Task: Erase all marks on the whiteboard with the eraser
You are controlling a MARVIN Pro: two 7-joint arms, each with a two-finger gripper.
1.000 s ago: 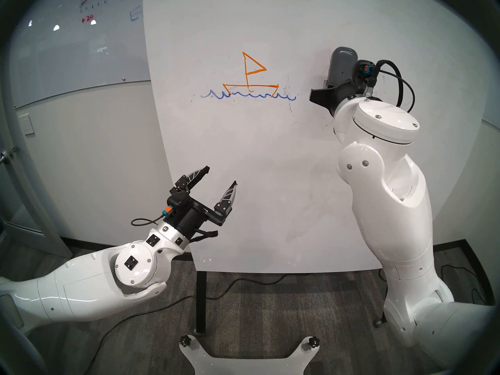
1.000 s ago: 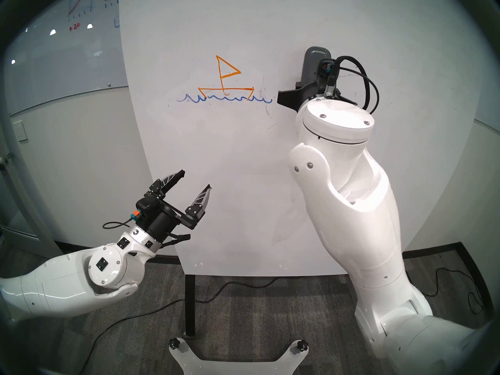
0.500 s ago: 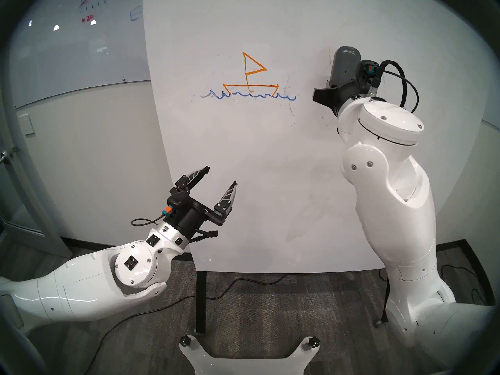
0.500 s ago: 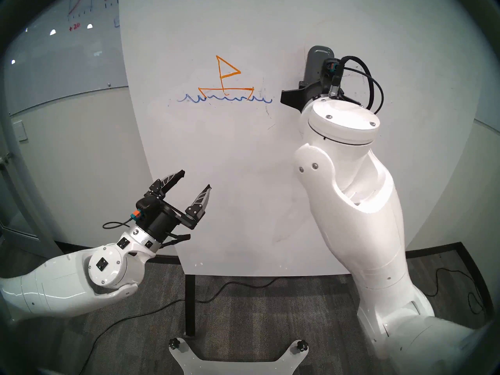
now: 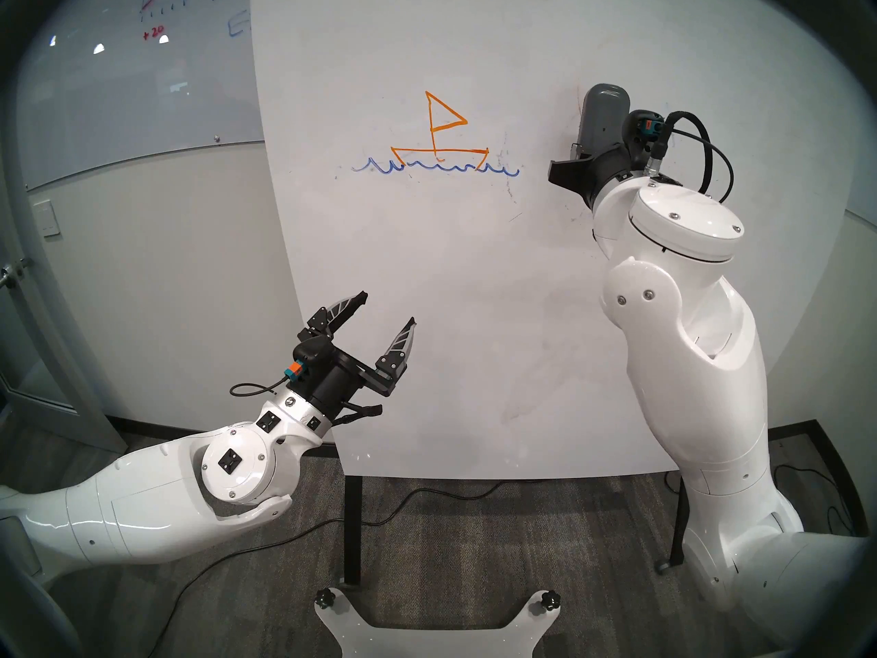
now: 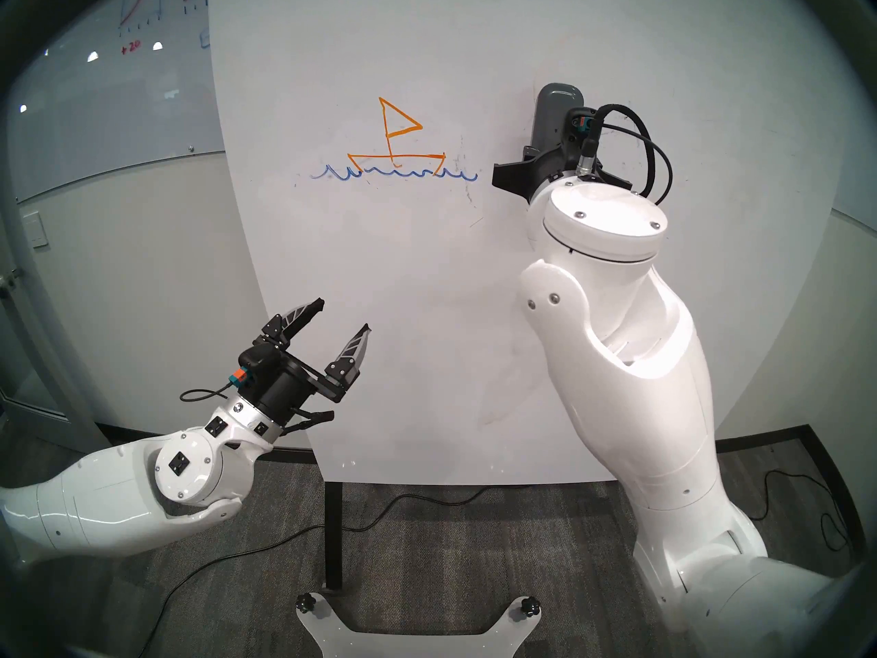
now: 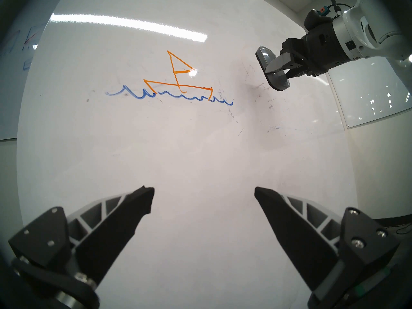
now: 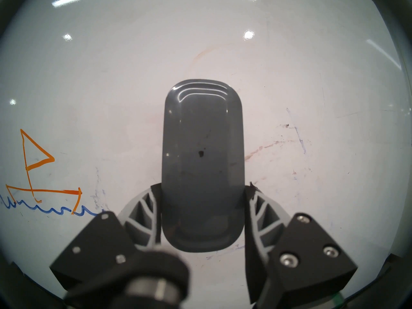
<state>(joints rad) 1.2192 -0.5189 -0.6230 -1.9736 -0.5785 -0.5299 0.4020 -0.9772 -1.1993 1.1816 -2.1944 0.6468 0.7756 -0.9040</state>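
Whiteboard (image 5: 474, 310) with sailboat (image 5: 439, 134) (blue waves (image 5: 434, 169) beneath)

The whiteboard (image 5: 474, 286) is plain glossy white, on thin black legs (image 5: 352, 529); the sailboat (image 5: 439, 130) on it is drawn in orange outline, hull and triangular sail alike; the wavy line (image 5: 434, 169) beneath is blue; scratchy strokes (image 8: 296, 132) nearby look grey-brown with hints of violet and red, though they are too faint to be sure. The eraser (image 8: 201, 163) is dark grey, its back glossy with one small black speck; the right gripper (image 8: 202, 191) has black fingers with pale grey ribbing; the left gripper (image 7: 204, 198) is the same black and grey. Both arms (image 5: 683, 358) are glossy white; the carpet (image 5: 474, 548) is mottled dark grey.
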